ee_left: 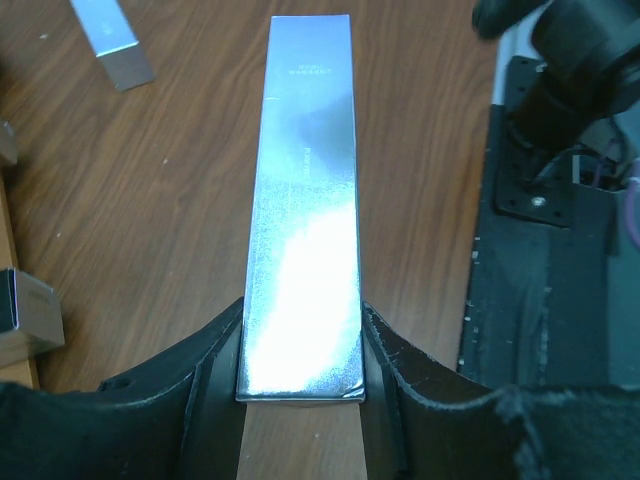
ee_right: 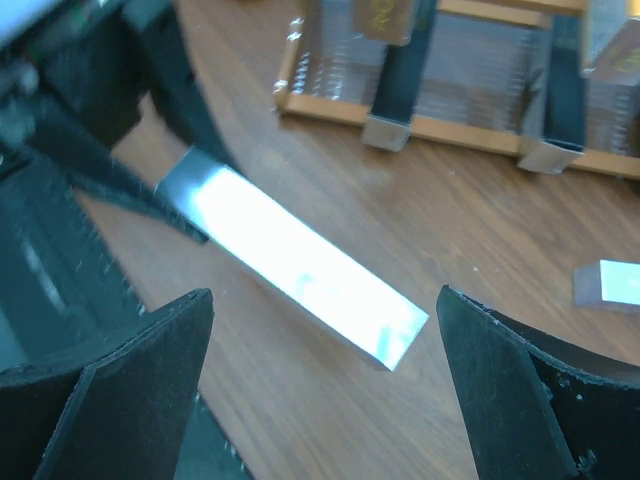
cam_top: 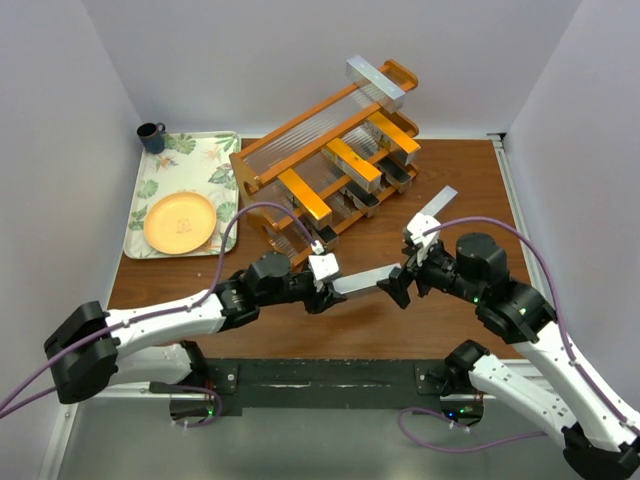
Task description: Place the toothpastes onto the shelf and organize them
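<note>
- A long, narrow silver carton (cam_top: 365, 280) is clamped at its short left end between the closed jaws of the left gripper (cam_top: 325, 272). Its flat, mirror-bright face is turned upward.
- Its long axis is laid roughly parallel to the near edge of the table (cam_top: 300, 335), about midway along that edge. The free end is pointed at the right gripper (cam_top: 404, 272).
- The right gripper's jaws are spread wide and nothing is held. In the right wrist view the carton's free end is seen between the black fingers (ee_right: 500, 380), clear of both.
- The carton is lifted off the wood-grain surface.
- The shelf (cam_top: 243, 172), an orange-brown wooden stepped rack with clear ribbed tiers, is set askew at the middle of the far edge.
- Orange-gold, silver and dark cartons (cam_top: 353, 160) are laid across its slats, with their long axes running down the steps.
- A second silver carton (cam_top: 437, 205) is laid flat and diagonal between the shelf and the right edge.
</note>
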You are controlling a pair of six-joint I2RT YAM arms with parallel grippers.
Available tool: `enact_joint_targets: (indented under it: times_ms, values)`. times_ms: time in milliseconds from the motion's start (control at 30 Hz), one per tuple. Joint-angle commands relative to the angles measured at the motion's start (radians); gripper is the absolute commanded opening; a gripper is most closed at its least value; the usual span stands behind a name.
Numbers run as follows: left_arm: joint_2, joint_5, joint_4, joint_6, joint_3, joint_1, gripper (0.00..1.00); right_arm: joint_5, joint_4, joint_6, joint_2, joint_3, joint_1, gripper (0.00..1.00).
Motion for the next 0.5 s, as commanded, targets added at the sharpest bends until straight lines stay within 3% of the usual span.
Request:
enact_joint_targets:
  times_ms: [0,267,467]
  values:
    - [-0.088,0.125,-0.181,0.076,0.152,-0.002,0.04,-0.127,-0.195,-0.133,0.011,0.064,-0.002,0.98]
    - [-0.187,0.196,-0.506,0.235,0.272,-0.002,0.04,-0.255,-0.216,-0.189,0.005,0.082,-0.002,0.98]
    - [-0.218,0.235,-0.588,0.286,0.317,-0.002,0.04,-0.324,-0.25,-0.228,0.051,0.118,-0.002,0.98]
